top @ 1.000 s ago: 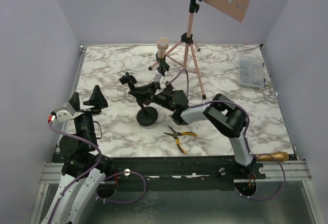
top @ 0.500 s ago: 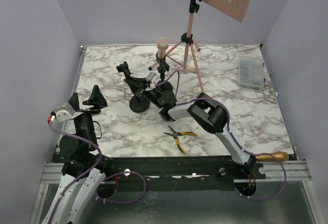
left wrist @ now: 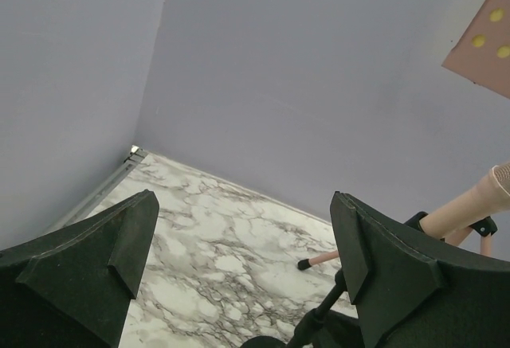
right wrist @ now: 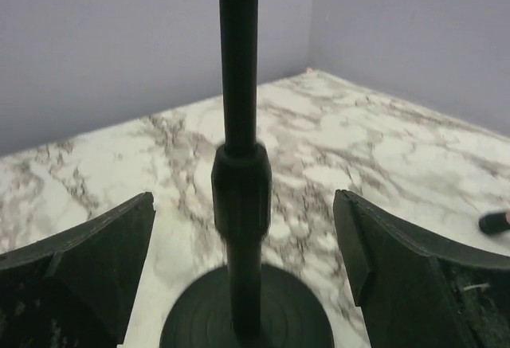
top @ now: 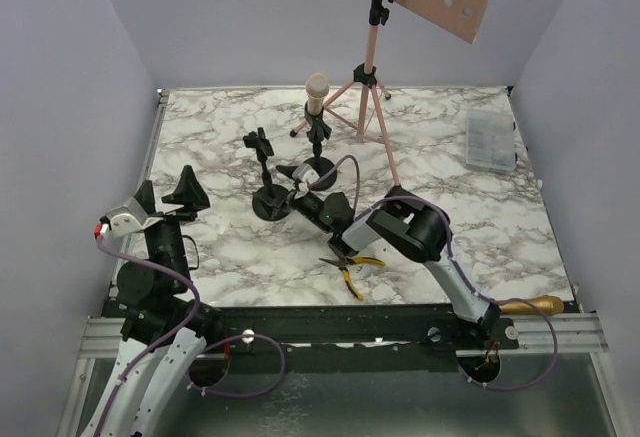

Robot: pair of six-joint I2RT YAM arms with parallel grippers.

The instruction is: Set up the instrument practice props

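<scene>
Marble table: black holder upright inside wide right hand, seemingly untouched; pliers near; left hand wide.

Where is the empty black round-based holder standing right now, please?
Top view: the holder stands upright left of centre on the table, nearer than the pink microphone, just ahead of the open right gripper.

Black holder upright mid-table, pink microphone upright behind

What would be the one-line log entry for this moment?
right fingers open, each side of black holder, not touching | holder upright on marble table | left fingers open, empty
</scene>
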